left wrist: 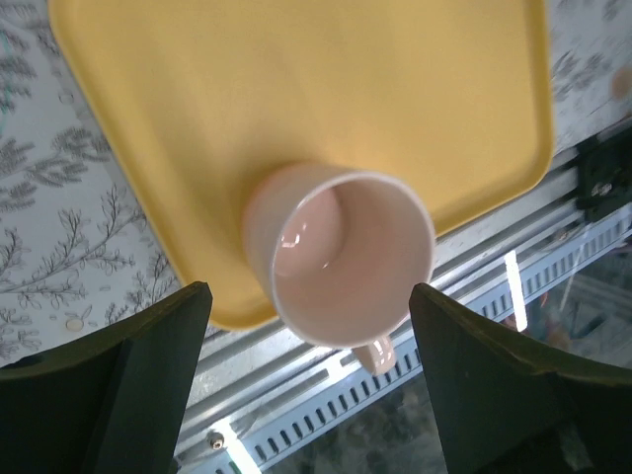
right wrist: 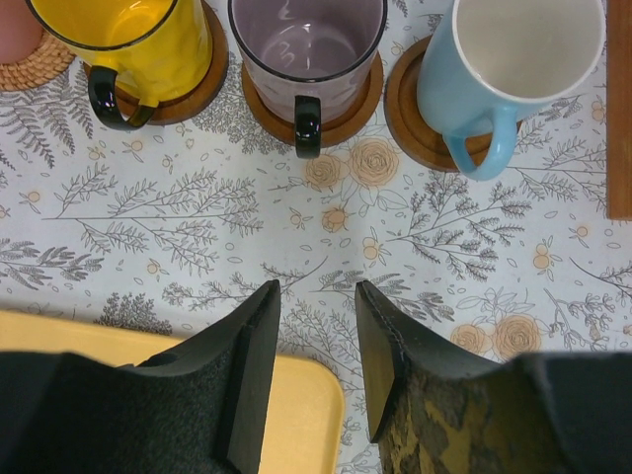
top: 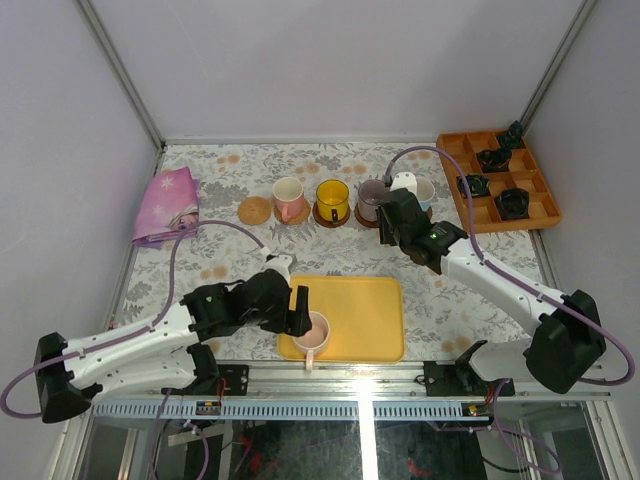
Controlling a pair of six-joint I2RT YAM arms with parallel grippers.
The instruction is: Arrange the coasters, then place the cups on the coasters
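A pale pink cup [left wrist: 341,252] stands at the near edge of the yellow tray [left wrist: 296,89], handle toward the table's front rail. My left gripper [top: 303,310] is open above and beside it; both fingers [left wrist: 148,375] stand clear of its sides. At the back is a row: an empty tan coaster [top: 256,210], then a second pink cup [top: 290,200], a yellow cup [right wrist: 118,35], a purple-grey cup [right wrist: 306,44] and a light blue cup [right wrist: 513,59], each on its own coaster. My right gripper [right wrist: 316,291] hovers open and empty just in front of the purple-grey cup.
An orange compartment tray [top: 545,210] with black items sits at the back right. A pink cloth [top: 168,205] lies at the back left. The yellow tray [top: 370,320] lies near the front rail, between the two arms.
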